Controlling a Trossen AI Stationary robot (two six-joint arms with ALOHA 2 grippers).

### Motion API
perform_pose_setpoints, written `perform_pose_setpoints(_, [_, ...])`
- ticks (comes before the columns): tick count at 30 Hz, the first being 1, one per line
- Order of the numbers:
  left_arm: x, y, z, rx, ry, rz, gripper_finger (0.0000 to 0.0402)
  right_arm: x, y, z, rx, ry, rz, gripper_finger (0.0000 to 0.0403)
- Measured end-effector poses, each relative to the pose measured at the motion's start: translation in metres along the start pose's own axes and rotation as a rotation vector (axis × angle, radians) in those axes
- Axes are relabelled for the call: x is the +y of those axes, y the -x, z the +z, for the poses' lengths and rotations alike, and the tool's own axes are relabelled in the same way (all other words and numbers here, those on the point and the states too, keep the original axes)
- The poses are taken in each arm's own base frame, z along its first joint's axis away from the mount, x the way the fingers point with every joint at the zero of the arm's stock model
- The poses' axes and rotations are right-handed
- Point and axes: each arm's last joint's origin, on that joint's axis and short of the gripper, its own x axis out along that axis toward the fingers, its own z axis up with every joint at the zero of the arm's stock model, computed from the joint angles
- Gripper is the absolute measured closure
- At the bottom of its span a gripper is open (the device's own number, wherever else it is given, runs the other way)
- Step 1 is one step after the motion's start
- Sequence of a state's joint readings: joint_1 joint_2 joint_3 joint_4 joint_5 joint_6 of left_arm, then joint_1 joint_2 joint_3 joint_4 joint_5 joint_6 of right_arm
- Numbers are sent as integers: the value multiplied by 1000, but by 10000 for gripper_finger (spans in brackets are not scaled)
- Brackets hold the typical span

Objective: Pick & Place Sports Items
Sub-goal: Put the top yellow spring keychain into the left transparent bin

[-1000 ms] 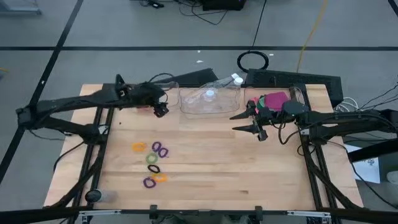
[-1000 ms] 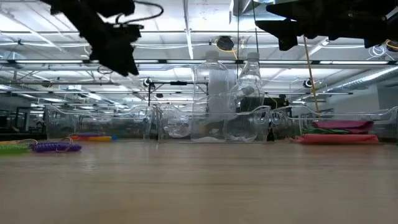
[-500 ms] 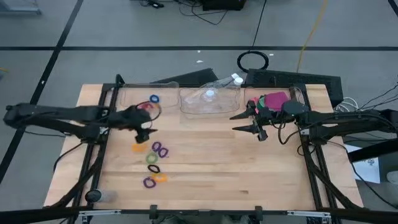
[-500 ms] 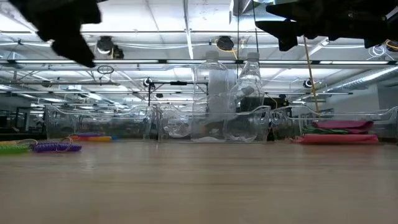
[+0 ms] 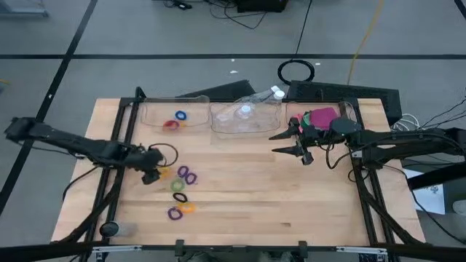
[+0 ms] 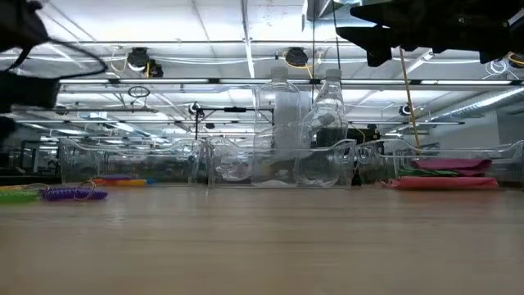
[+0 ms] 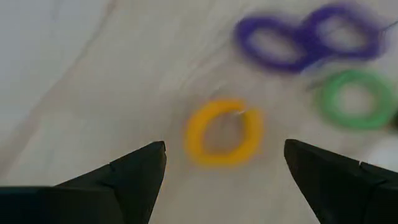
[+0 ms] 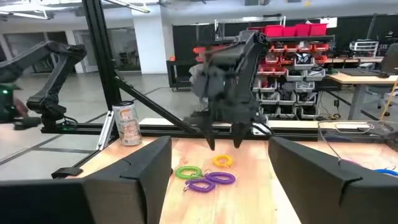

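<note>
While the left gripper [image 5: 151, 176] hangs over the loose rings, the job looks partly done, as far as I can judge. 2 rings, a blue ring [image 5: 180, 116] and a red ring [image 5: 171, 124], already lie in the left clear tray [image 5: 149, 110] at the desk's far edge. The pink piece [image 5: 322, 116] w/ something green beside it sits in the right clear tray [image 5: 352, 110]. The middle tray [image 5: 245, 121] holds clear bottles [image 6: 284, 106], not sports items.

Left to move: a cluster of rings on the wooden desk [image 5: 247, 196], near its front-left part. I count roughly 7: an orange ring [image 7: 222, 132] closest to the left jaws, 2 purple rings [image 7: 308, 38] joined side by side just past it, a green ring [image 7: 356, 98], then a black ring [image 5: 180, 197], another purple ring [image 5: 173, 213] and a 2nd orange one [image 5: 188, 207] nearer the front edge.

Left jaws: spread wide, nothing in them. In the left wrist view the orange ring lies flat on the wood between the 2 fingertips, a bit ahead of them, not touching either. Whether the tips are right at desk level or above it I can't tell. My guess: that ring is the next pick.

The right gripper [image 5: 291, 142] waits above the desk just in front of the right tray, jaws spread apart, empty, pointing across toward the left arm.
</note>
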State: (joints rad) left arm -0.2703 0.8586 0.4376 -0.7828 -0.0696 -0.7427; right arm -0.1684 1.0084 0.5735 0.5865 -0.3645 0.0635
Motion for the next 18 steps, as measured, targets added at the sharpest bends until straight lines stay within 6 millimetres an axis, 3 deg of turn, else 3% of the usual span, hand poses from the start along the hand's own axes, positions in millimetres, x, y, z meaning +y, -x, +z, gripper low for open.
perform_pose_setpoints(7, [14,-20,-17,45,87,86,128,0,0,0,0,0,-1,206])
perform_pose_setpoints(18, [11,-22,-10,-85,32,95,128,0,0,0,0,0,-1,206])
